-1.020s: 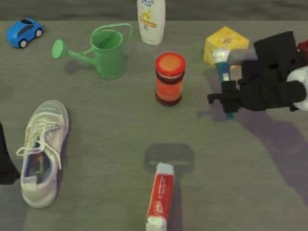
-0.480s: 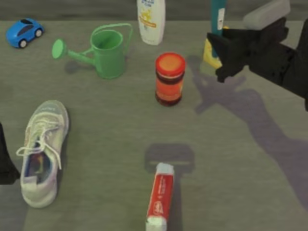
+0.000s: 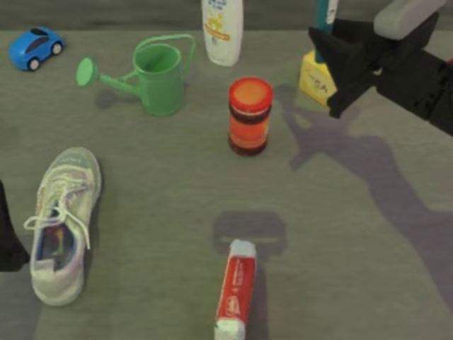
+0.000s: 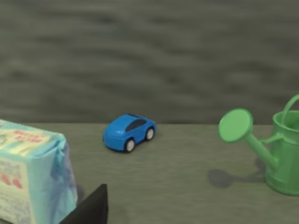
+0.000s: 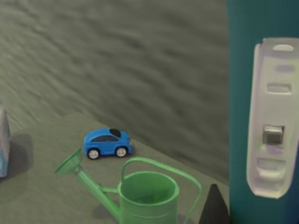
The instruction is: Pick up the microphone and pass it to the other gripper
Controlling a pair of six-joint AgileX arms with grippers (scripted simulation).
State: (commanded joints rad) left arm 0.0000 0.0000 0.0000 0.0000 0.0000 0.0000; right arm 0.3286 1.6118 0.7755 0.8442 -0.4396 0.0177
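The right gripper [image 3: 333,67] was seen at the far right of the worktop [image 3: 156,184], raised above the yellow box [image 3: 316,79], which was the landmark for the scene. The mic [image 3: 324,18] was held in it: the gripper was closed on the teal handle, which rose up out of the top view just behind the box. In the right wrist view the handle [image 5: 261,112] filled the near side, with its white strip [image 5: 273,116] facing the camera and one black fingertip [image 5: 213,207] beside it. The mic's head was not visible.

To the left of the box stood the orange jar [image 3: 250,115], and further left the green watering can [image 3: 157,74], with the blue car [image 3: 35,47] well beyond it at the far left. The lotion bottle [image 3: 222,28] was behind the jar, between the can and the box. The shoe [image 3: 62,223] and the toothpaste tube [image 3: 236,289] lay well apart from the box, toward the near edge.

The left arm [image 3: 8,237] was parked at the left edge, well away from the box; whether its gripper was open could not be told. In its wrist view a pale blue pack [image 4: 32,175], the car [image 4: 129,132] and the can [image 4: 266,149] were shown.
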